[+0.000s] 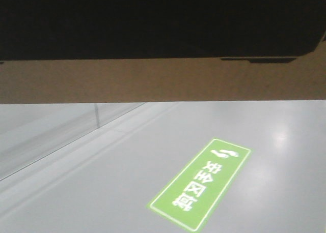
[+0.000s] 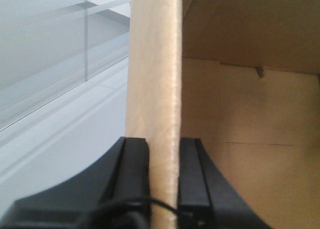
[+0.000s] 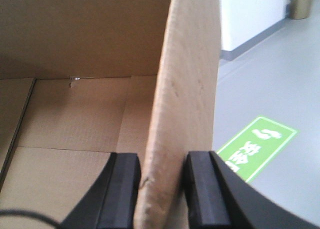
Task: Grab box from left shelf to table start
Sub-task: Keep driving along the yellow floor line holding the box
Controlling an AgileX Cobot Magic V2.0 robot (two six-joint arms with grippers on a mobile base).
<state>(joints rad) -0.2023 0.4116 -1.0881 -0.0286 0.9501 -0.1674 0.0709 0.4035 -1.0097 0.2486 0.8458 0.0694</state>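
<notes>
Carton (one): brown corrugated carton point(image 1: 163, 80) spans the top of my front view, with a black panel above a brown strip.
Left gripper (one): my left gripper point(image 2: 162, 146) has two black fingers point(image 2: 135, 169) pinched on an upright carton wall point(image 2: 155, 79), one finger outside and one inside.
Right gripper (one): my right gripper point(image 3: 162, 161) has two black fingers point(image 3: 200, 189) clamped the same way on another upright wall point(image 3: 187, 79).
Carton interior: bare cardboard, shown in both wrist views.
Floor: grey, glossy floor point(image 1: 76, 192) shows beneath the carton's lower edge.
Floor sign (one): green rectangular floor sign point(image 1: 201, 184) with white characters and footprints.
</notes>
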